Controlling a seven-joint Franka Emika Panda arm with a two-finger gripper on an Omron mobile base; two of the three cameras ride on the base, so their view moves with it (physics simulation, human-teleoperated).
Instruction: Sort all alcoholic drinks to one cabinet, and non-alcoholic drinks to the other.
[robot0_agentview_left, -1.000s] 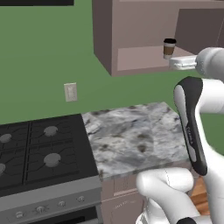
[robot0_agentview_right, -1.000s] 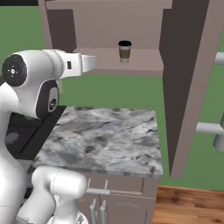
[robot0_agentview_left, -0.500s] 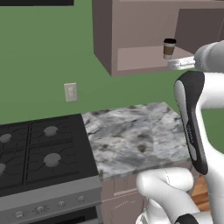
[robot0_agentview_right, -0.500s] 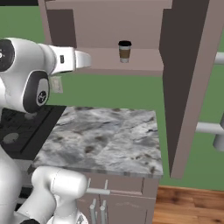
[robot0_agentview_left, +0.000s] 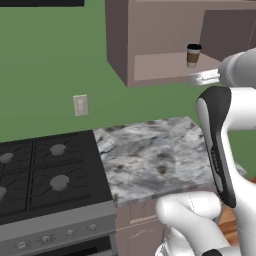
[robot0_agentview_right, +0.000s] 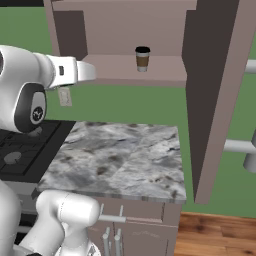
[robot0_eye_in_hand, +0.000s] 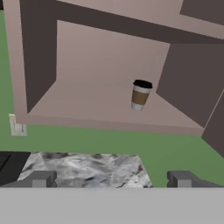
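Note:
A small tan cup with a black lid (robot0_agentview_left: 193, 55) (robot0_agentview_right: 142, 59) (robot0_eye_in_hand: 140, 95), the non-alcoholic drink, stands upright on the shelf of an open mauve-brown wall cabinet (robot0_agentview_left: 150, 67) (robot0_agentview_right: 115, 67) (robot0_eye_in_hand: 83, 98). My gripper (robot0_eye_in_hand: 111, 179) is open, fingertips (robot0_eye_in_hand: 41, 179) wide apart with nothing between them. It hovers in front of the cabinet's lower edge, short of the cup and apart from it. In the base views my hand (robot0_agentview_left: 204, 77) (robot0_agentview_right: 86, 71) points at the shelf. The alcoholic drinks and the other cabinet are out of view.
The cabinet door (robot0_agentview_right: 212, 90) stands swung open on the right, its grey bar handle (robot0_agentview_right: 240, 146) sticking out. Below lies a marbled counter (robot0_agentview_left: 155, 155) (robot0_agentview_right: 120, 155) with a black stove (robot0_agentview_left: 45, 175) on its left. A wall outlet (robot0_agentview_left: 80, 105) is on the green wall.
My hand has drawn back a little from the cabinet shelf, away from the cup, with the elbow turning. The cup has stayed put and the jaws have stayed open.

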